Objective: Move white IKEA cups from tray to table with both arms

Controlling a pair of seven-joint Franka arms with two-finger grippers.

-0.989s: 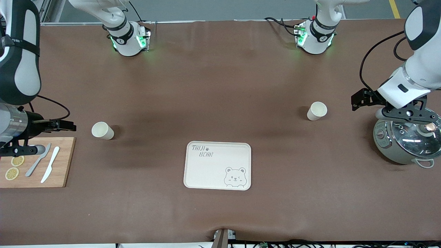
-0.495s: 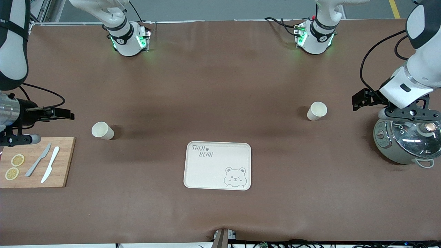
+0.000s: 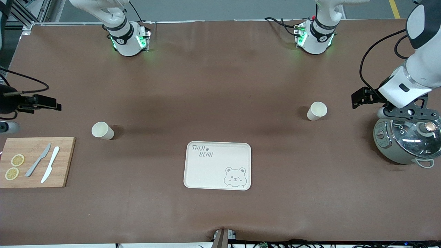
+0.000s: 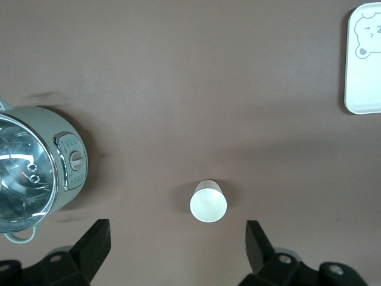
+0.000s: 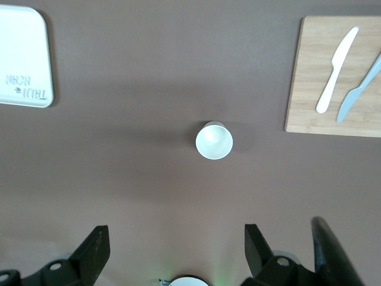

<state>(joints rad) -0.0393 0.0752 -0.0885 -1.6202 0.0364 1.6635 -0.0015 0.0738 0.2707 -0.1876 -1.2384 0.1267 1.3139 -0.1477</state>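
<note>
Cream tray bare, cups on the table at its 10 o'clock and 2 o'clock; right gripper has retreated, left gripper hovers, both wide, empty: transfer looks complete.

It looked like a robot lab: 2 white arms bolted onto a brown table.

White jointed arms w/ black bands, green-lit bases, black cables, black two-finger grippers.
</note>
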